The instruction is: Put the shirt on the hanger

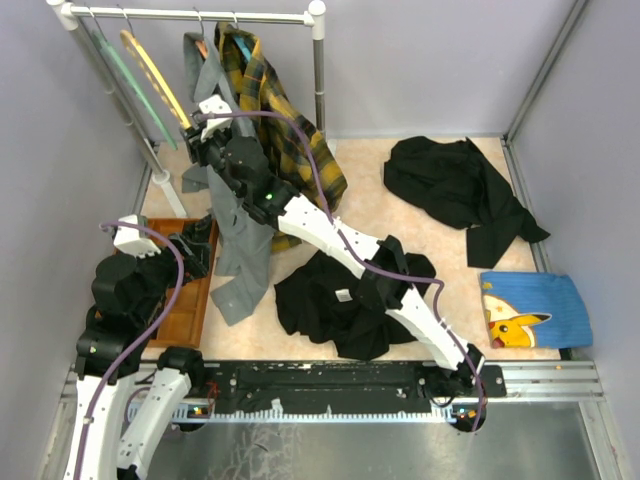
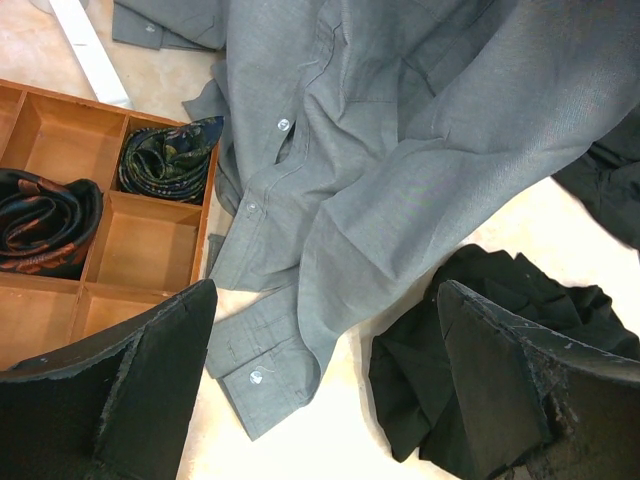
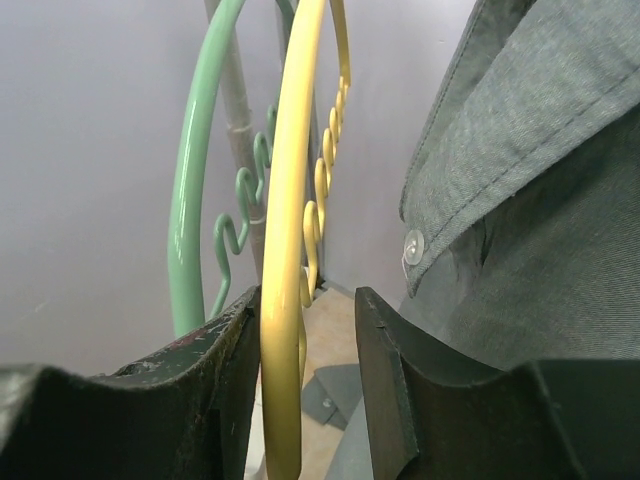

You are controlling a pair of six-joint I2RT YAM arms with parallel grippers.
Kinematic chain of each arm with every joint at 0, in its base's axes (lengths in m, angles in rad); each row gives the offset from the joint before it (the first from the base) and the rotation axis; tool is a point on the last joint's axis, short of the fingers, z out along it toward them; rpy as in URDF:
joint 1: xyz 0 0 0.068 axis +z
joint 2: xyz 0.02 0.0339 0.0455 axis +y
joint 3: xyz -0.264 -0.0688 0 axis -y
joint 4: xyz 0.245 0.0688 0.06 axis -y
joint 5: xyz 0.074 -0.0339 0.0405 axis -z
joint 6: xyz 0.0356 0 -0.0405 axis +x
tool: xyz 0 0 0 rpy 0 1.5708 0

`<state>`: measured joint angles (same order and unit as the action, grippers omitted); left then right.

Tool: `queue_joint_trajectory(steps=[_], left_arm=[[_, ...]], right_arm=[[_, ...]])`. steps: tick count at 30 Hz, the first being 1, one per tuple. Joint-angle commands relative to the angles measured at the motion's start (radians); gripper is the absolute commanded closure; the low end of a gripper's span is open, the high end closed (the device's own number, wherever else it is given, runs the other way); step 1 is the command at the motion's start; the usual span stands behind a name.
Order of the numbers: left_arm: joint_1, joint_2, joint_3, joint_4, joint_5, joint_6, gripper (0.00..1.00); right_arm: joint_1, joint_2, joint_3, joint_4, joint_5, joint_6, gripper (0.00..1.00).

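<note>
The black shirt [image 1: 335, 305] lies crumpled on the table near the front, its small white label facing up; in the left wrist view its edge [image 2: 470, 350] shows at the lower right. The yellow hanger [image 1: 155, 75] hangs on the rail at the back left. My right gripper [image 1: 195, 135] reaches up to it. In the right wrist view the hanger's bar [image 3: 285, 250] stands between the jaws of the right gripper [image 3: 308, 300], against the left finger, with a gap to the right one. My left gripper [image 2: 325, 290] hovers open and empty over a grey sleeve.
A pale green hanger [image 3: 195, 180] hangs just left of the yellow one. A grey shirt [image 1: 240, 250] and a plaid shirt [image 1: 270, 90] hang from the rail [image 1: 200, 15]. A wooden tray [image 2: 108, 195] holds rolled ties. Another black garment [image 1: 455, 190] and a blue printed cloth [image 1: 530, 310] lie at right.
</note>
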<state>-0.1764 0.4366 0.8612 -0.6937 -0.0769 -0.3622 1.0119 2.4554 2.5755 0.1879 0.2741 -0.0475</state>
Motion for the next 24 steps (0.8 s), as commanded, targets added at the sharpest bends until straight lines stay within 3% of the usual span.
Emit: queue_joint_trajectory(steps=[1, 11, 20, 24], left_arm=[[0.004, 0.003, -0.004, 0.029, -0.003, 0.000, 0.03], [0.004, 0.001, -0.005, 0.028, -0.004, -0.002, 0.03], [0.003, 0.001, -0.005, 0.028, -0.006, -0.002, 0.03], [0.003, 0.002, -0.005, 0.028, -0.006, -0.002, 0.03]], right_arm=[[-0.012, 0.029, 0.074, 0.063, -0.013, -0.019, 0.59], [-0.011, 0.022, 0.069, 0.085, -0.028, -0.037, 0.72], [-0.012, 0.004, 0.068, 0.111, -0.062, -0.051, 0.64], [-0.013, 0.000, 0.068, 0.114, -0.065, -0.058, 0.65]])
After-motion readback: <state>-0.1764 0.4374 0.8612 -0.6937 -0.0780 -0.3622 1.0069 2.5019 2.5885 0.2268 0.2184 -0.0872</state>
